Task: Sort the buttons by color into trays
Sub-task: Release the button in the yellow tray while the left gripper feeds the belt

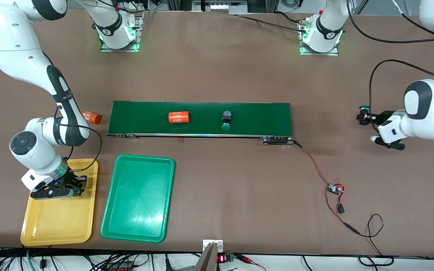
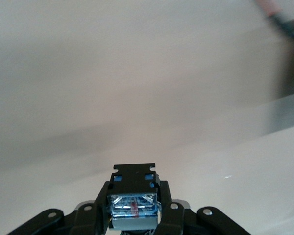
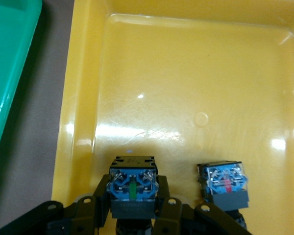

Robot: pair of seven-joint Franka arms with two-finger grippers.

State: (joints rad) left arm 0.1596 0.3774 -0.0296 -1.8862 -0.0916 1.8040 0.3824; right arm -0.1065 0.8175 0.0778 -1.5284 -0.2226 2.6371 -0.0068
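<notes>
Both arms consist of glossy white rounded shells joined by black joint bands, with dark grey circular caps on the elbow housings. Each base (image 1: 119, 32) sits on a metal plate lit green at its edge and carries a round black ring with a white mark. Thin black cables run along the links. The left gripper (image 1: 364, 116) and right gripper (image 1: 74, 185) are matte black, their 2 finger mounts showing round screw holes.

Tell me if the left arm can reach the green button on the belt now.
Probably not yet: the left end effector is shut on another green-capped button; nothing blocks the belt button.
</notes>
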